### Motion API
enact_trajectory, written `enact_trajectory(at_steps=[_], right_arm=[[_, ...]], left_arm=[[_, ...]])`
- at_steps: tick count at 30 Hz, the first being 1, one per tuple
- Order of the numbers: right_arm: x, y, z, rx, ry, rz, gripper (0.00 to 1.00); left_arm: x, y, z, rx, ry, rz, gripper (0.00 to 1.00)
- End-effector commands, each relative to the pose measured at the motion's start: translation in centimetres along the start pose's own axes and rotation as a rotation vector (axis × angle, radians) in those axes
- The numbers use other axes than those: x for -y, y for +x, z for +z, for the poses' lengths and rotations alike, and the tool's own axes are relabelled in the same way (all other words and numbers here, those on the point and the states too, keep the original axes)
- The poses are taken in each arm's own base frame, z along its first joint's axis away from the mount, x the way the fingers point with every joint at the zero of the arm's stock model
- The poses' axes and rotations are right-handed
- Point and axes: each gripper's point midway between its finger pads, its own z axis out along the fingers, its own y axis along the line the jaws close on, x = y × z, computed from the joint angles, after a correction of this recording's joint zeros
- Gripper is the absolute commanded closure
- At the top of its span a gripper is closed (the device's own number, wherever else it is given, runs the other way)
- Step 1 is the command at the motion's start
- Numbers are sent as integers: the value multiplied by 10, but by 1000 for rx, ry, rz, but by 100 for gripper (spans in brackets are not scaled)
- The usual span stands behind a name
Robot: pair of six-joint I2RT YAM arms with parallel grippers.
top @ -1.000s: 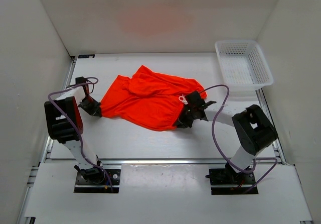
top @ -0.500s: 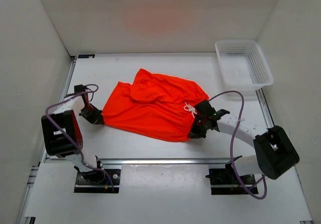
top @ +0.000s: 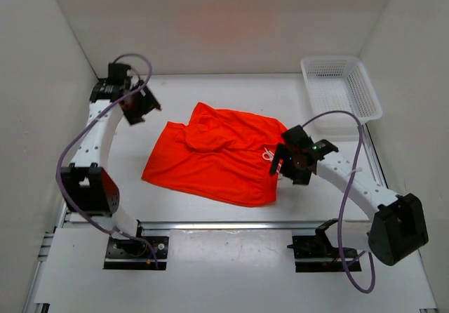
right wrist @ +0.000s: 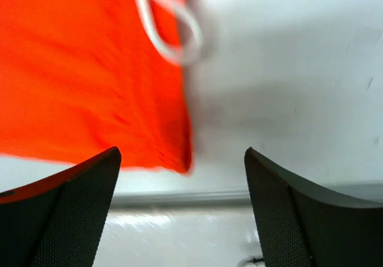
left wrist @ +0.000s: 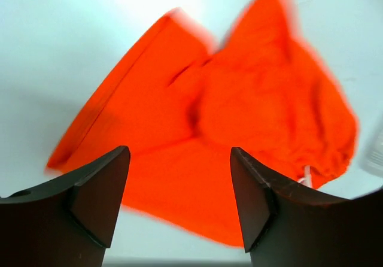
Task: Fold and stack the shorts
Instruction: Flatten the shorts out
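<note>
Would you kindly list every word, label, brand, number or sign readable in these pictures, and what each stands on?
None: no text can be read in any view.
The shorts and the white mesh basket show no print, label or logo.
Both wrist views are blurred.

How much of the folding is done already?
Hardly any. Done: the shorts lie spread out on the table, a bit rumpled near the top. In hand: nothing, because both sets of jaws are open and empty. The right arm's hang by the white string, and the left arm's hang apart from the cloth, near the far left. Left to do: every fold, then the stacking.
</note>
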Motion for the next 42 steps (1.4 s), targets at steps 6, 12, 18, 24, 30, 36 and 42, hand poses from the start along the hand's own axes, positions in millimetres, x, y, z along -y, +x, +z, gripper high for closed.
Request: enact_trajectory(at_steps=[6, 12, 18, 24, 30, 36, 42], right_arm=[[-18, -157, -14, 249, 21, 44, 49], [-18, -233, 19, 248, 100, 12, 55], [1, -259, 51, 203, 184, 33, 30], [2, -253, 85, 122, 168, 8, 29], [-1, -245, 108, 71, 143, 7, 33], [-7, -243, 120, 59, 130, -2, 61], [-12, -251, 95, 117, 102, -1, 100]], left_arm=[[154, -46, 60, 26, 59, 386, 16], [184, -36, 137, -40, 143, 407, 11], [205, -25, 184, -25, 193, 475, 10], [214, -4, 218, -32, 199, 511, 4], [206, 23, 245, -97, 176, 518, 7], [200, 35, 255, -152, 201, 510, 83], [198, -33, 212, 6, 176, 438, 90]])
